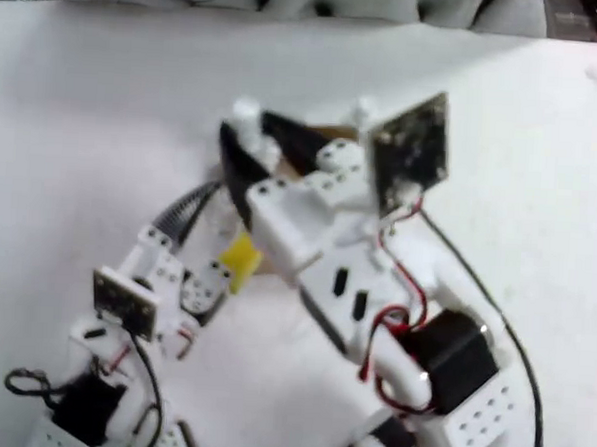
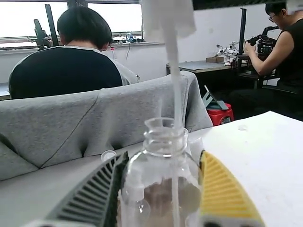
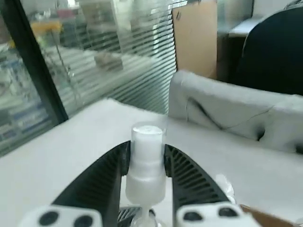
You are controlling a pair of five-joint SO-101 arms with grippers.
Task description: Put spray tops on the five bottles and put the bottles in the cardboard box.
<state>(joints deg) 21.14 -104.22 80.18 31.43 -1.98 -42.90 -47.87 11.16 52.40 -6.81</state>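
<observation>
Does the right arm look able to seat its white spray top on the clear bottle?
Probably yes: the right gripper holds the white spray top above the left gripper's clear bottle, its tube inside the open neck.

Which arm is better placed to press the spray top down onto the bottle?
Right. The right gripper is shut on the spray top, whose tube hangs inside the bottle. The left gripper clamps that bottle, so it should probably just steady it.

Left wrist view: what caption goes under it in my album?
A clear round bottle in the left gripper, a white spray top above, its thin tube down through the neck.
</observation>
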